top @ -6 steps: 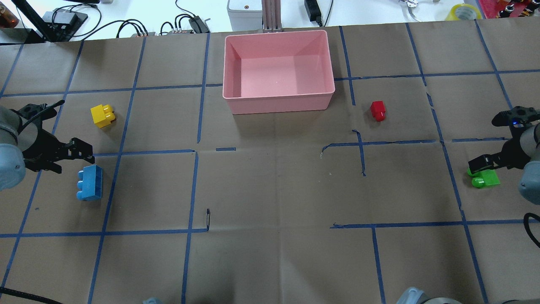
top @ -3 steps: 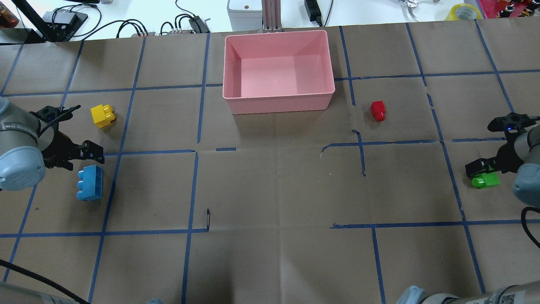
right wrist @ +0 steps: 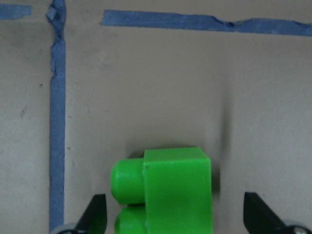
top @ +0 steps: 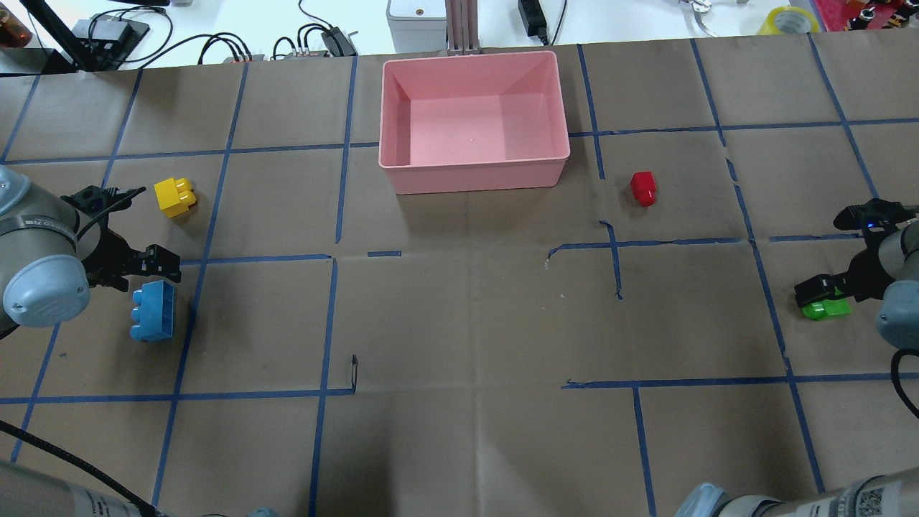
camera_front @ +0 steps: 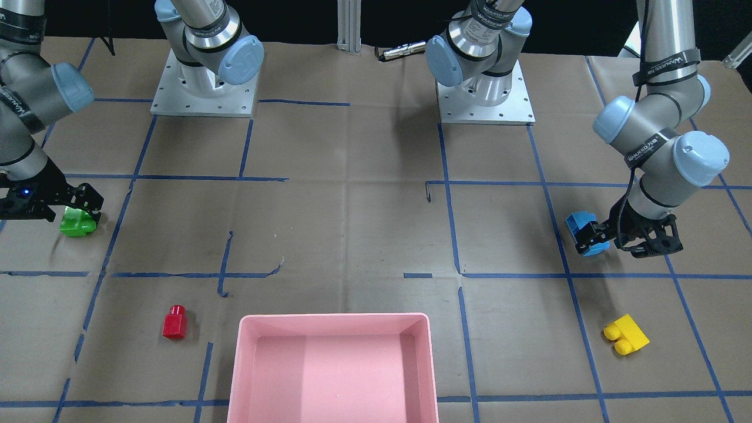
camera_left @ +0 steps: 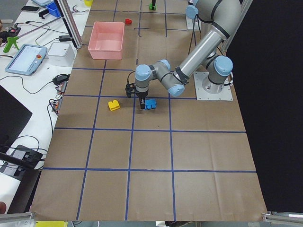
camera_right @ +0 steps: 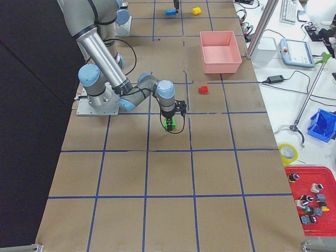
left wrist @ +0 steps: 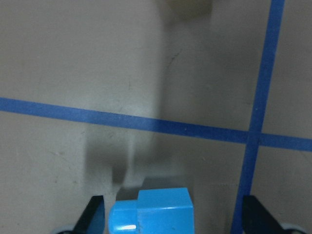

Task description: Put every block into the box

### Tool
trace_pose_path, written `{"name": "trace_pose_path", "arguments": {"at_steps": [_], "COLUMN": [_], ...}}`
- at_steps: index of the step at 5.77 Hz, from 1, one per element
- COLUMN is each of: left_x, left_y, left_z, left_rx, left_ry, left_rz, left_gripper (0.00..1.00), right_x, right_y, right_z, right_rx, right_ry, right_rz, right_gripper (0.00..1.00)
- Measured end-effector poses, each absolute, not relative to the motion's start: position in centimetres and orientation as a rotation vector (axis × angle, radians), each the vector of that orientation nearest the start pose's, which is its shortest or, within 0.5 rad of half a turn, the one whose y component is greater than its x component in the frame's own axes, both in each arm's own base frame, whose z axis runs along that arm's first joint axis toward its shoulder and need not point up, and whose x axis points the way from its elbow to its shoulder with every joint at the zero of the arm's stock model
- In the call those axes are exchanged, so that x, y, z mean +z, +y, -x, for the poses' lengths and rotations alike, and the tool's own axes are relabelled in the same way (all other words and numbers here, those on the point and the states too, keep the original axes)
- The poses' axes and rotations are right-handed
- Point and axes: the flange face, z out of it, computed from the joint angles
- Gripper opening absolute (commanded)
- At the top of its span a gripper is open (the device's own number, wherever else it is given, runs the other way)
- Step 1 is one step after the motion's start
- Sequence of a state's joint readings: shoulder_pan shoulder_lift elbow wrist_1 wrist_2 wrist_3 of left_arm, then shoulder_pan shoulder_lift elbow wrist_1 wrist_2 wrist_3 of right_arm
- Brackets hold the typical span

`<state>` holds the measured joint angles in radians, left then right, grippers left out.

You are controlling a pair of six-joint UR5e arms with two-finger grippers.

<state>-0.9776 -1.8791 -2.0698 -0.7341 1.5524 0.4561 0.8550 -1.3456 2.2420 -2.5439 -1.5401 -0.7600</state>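
The pink box [top: 474,176] stands empty at the table's far middle. The blue block [top: 152,310] lies at the left; my left gripper [top: 154,262] is open, low over its far end, with a finger [left wrist: 95,214] on each side and the block [left wrist: 153,212] between them. The green block [top: 826,309] lies at the right; my right gripper [top: 815,291] is open and straddles it [right wrist: 165,190]. The yellow block [top: 174,196] lies beyond the left gripper. The red block [top: 643,187] lies to the right of the box.
Brown paper with a blue tape grid covers the table. Cables and grey devices [top: 416,21] lie past the far edge behind the box. The arm bases [camera_front: 202,82] stand at the robot's side of the table.
The left gripper has moved right and closer to the blue block. The right gripper has come down over the green block and hides more of it. No block has moved.
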Motion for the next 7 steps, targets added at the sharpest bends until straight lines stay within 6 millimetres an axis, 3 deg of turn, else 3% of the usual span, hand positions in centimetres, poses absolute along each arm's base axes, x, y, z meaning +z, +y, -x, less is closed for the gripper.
{"name": "trace_pose_path", "arguments": {"at_steps": [1,3,5,6,7], "left_x": [18.2,17.5,17.7,17.7,17.8], "left_y": [-48.8,-48.1,-47.8,-47.6,-47.5], "left_z": [-16.9,-16.6,-16.6,-16.7,-16.7], "left_rx": [-0.017,0.037,0.059,0.087,0.115], "left_ry": [3.129,3.137,3.125,3.116,3.119], "left_rz": [0.21,0.209,0.203,0.2,0.199], "left_gripper": [0.98,0.89,0.52,0.37,0.21], "right_x": [17.8,17.9,19.2,22.0,26.6], "right_y": [-42.6,-42.5,-43.2,-44.3,-46.2], "right_z": [19.0,18.9,19.2,19.5,18.6], "right_rx": [-0.118,-0.113,-0.136,-0.162,-0.177], "right_ry": [3.165,3.164,3.179,3.191,3.19], "right_rz": [0.071,0.07,0.08,0.094,0.103], "right_gripper": [0.29,0.12,0.1,0.09,0.09]}}
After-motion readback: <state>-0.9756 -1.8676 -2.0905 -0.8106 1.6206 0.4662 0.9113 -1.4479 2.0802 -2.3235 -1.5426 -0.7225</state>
